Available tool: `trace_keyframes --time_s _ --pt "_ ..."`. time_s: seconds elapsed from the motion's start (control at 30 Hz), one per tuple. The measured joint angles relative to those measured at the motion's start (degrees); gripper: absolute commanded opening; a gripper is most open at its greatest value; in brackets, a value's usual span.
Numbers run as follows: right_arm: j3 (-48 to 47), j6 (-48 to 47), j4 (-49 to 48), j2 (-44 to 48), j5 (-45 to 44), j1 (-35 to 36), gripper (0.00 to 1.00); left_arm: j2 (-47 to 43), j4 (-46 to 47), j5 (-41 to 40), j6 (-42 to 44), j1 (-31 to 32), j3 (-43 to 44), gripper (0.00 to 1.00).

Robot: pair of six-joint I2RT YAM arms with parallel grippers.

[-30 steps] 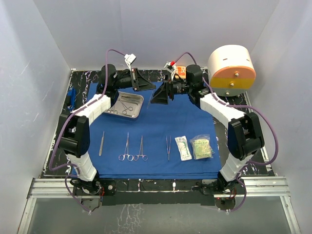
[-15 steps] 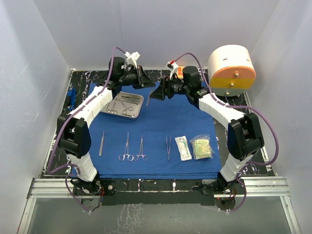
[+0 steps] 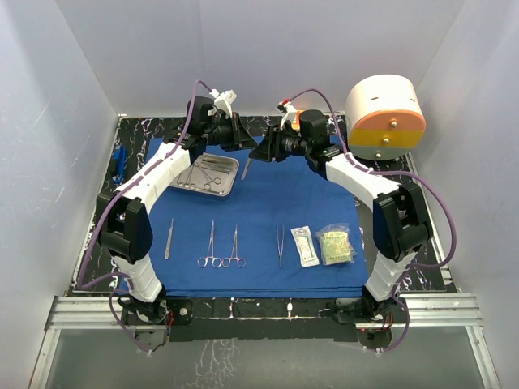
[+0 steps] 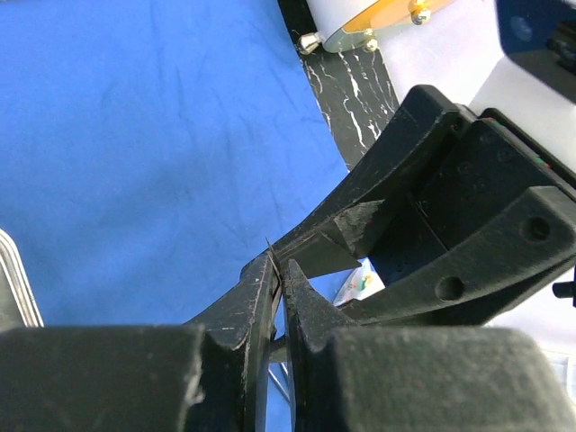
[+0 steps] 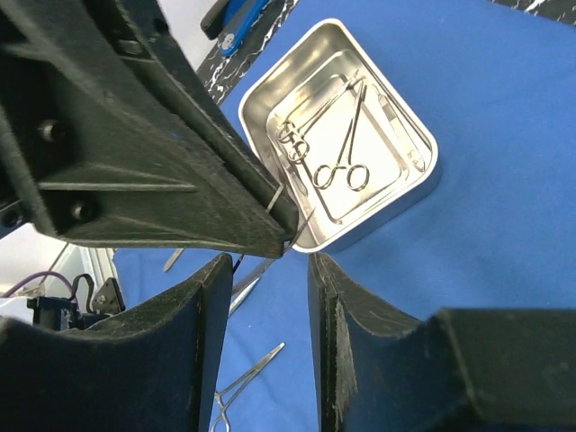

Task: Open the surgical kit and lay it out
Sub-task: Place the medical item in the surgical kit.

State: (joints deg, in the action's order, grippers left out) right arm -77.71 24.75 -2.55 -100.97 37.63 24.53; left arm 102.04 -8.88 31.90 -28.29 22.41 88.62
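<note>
From above, both arms have dipped and swung inward over the last second. The left gripper (image 3: 242,143) and right gripper (image 3: 259,152) now meet tip to tip above the far edge of the blue drape (image 3: 300,194), just right of the steel tray (image 3: 233,180). A slim instrument (image 3: 246,168) dangles below the meeting point, and I read this as a handover. Nearer the bases, a pair of tweezers (image 3: 169,239), 2 ring-handled forceps (image 3: 209,247), a second tweezers (image 3: 280,245) and 2 sealed packets (image 3: 336,245) lie spaced in a row on the cloth, so the kit is open and mostly laid out.

From the left wrist, the rough, matte-black fingers (image 4: 243,306) are pressed together on a thin bright sliver of metal. The right gripper's angular fingers straddle that tip. The drape behind is a soft, dull weave with faint creases.

From the right wrist, that pincer's fingers (image 5: 207,342) stand spread, though narrower than a second ago, with the left gripper's tip and the metal strip just ahead of the gap. I cannot see them touching it yet. The tray is polished, rounded at the corners and mirror-walled. It holds further forceps (image 5: 345,151), so there is more to set out.
</note>
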Motion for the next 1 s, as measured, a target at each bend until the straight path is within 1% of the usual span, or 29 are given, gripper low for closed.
trace_keyframes --time_s 0.17,0.23,0.5,0.6,0.93,1.0 --pt "0.0 0.9 0.4 -0.9 -0.9 0.1 0.34 0.2 -0.7 -1.3 0.4 0.3 0.0 0.0" --pt "-0.1 1.3 0.4 -0.9 -0.9 0.1 0.31 0.2 -0.6 -1.6 0.5 0.6 0.0 0.0" --pt "-0.1 4.0 -0.6 -1.4 -0.4 0.2 0.1 0.2 -0.6 -3.3 0.9 1.2 0.0 0.0" --pt "-0.1 4.7 -0.6 -1.4 -0.9 0.2 0.0 0.2 -0.4 -3.3 1.1 1.2 0.0 0.0" --pt "1.5 5.1 -0.8 -1.3 -1.9 -0.2 0.0 0.2 1.4 -1.5 4.9 1.1 -0.7 0.42" --pt "2.9 5.1 -1.0 -1.2 -2.1 -0.5 0.0 0.1 1.7 0.3 6.0 1.0 -0.8 0.48"
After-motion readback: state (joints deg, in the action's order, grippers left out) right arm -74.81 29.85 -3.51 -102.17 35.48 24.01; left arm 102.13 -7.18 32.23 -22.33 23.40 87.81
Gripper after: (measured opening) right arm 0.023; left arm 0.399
